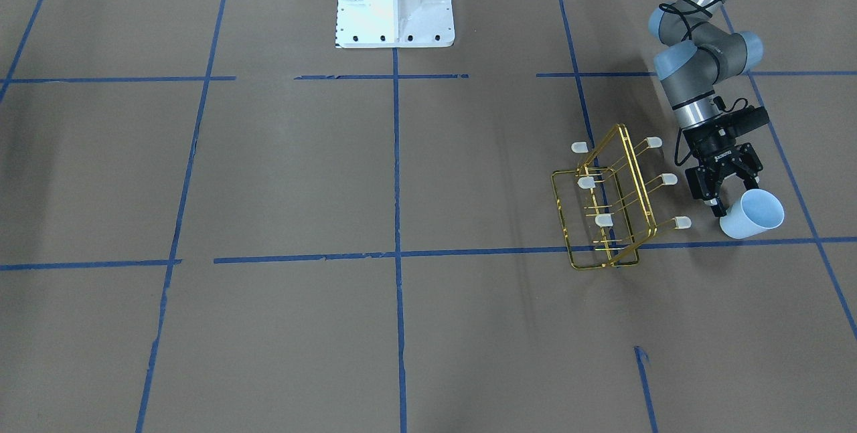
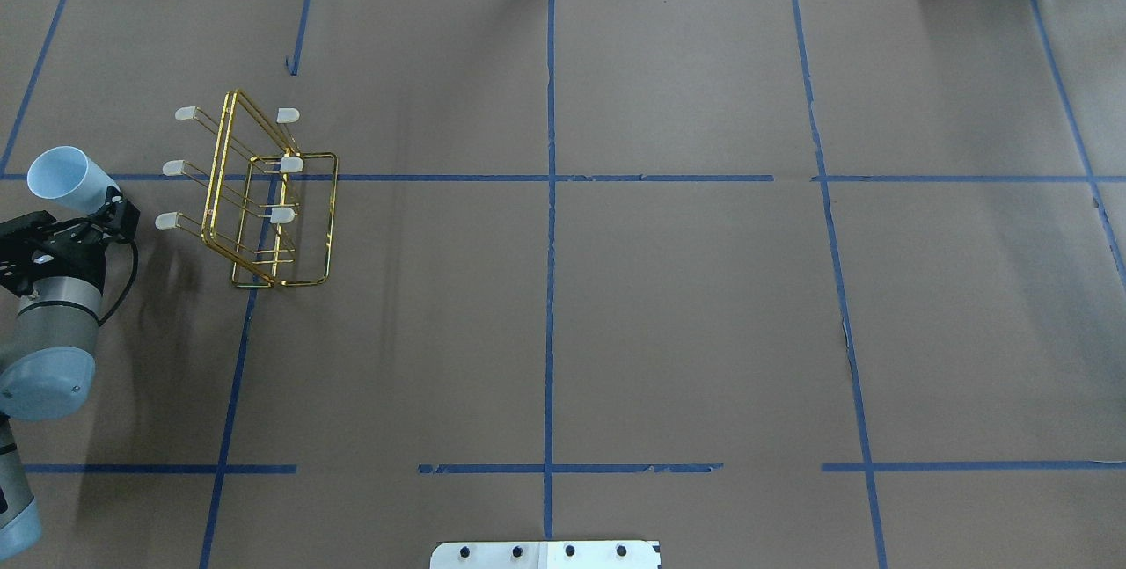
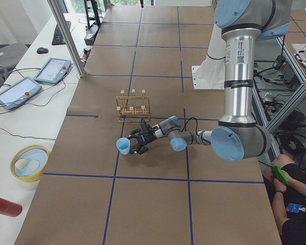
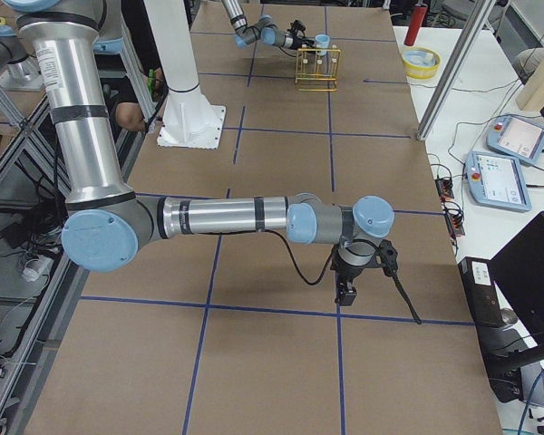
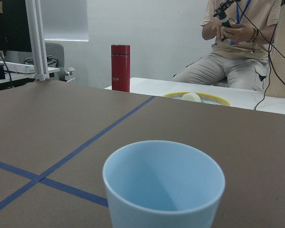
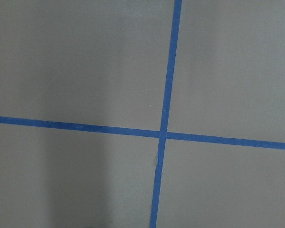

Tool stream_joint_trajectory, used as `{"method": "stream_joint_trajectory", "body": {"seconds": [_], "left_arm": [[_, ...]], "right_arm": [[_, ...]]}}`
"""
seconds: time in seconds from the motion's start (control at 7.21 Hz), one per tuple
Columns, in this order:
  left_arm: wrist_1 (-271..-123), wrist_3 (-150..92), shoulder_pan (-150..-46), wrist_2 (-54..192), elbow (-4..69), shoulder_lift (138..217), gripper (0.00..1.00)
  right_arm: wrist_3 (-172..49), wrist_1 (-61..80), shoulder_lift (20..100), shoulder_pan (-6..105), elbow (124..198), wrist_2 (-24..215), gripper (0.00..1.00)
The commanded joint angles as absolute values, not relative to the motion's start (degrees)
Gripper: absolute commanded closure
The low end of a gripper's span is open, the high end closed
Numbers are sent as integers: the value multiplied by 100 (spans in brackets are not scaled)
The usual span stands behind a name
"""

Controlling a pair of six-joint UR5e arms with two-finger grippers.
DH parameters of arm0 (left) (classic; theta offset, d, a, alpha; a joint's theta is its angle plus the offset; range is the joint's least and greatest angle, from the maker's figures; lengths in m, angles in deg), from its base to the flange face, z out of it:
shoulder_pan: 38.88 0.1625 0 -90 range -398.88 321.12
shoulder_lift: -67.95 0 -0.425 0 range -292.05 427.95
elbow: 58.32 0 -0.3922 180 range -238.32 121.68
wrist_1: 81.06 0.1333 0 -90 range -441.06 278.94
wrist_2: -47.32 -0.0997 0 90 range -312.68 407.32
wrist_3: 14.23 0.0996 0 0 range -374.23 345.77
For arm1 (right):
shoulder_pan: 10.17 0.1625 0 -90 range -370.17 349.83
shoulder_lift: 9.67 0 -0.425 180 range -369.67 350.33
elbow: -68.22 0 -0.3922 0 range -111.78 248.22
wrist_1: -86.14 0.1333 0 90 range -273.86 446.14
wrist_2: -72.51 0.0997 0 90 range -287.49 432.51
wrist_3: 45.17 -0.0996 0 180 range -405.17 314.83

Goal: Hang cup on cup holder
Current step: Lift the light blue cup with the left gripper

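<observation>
The pale-blue cup (image 1: 753,214) is tilted with its mouth facing away from my left gripper (image 1: 730,200), which is open by its base, low over the table. It fills the bottom of the left wrist view (image 5: 164,185) and shows in the overhead view (image 2: 62,178). The gold wire cup holder (image 1: 604,220) stands beside it, apart from it, its white-capped prongs bare; in the overhead view the holder (image 2: 220,173) is to the right of the gripper (image 2: 101,204). My right gripper (image 4: 344,294) hangs over bare table far away; I cannot tell if it is open or shut.
The white robot pedestal (image 1: 394,1) stands at the table's middle edge. A yellow bowl (image 3: 29,162) and a red bottle (image 5: 120,68) sit on the white bench beyond the table end, where a person (image 5: 232,47) sits. Blue tape lines cross the brown table.
</observation>
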State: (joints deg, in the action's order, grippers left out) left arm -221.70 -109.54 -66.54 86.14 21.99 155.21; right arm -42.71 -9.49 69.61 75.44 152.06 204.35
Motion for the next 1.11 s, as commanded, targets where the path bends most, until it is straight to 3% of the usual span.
{"method": "stream_joint_trajectory", "body": {"seconds": [0.0, 0.97], "left_arm": [[-22177, -10960, -6691, 8617, 2096, 15523, 0], [-22098, -10916, -7086, 8898, 1808, 15943, 0]], "right_arm": [[-4271, -949, 6960, 7535, 15206, 20435, 0], [-4271, -949, 6960, 7535, 15206, 20435, 0]]}}
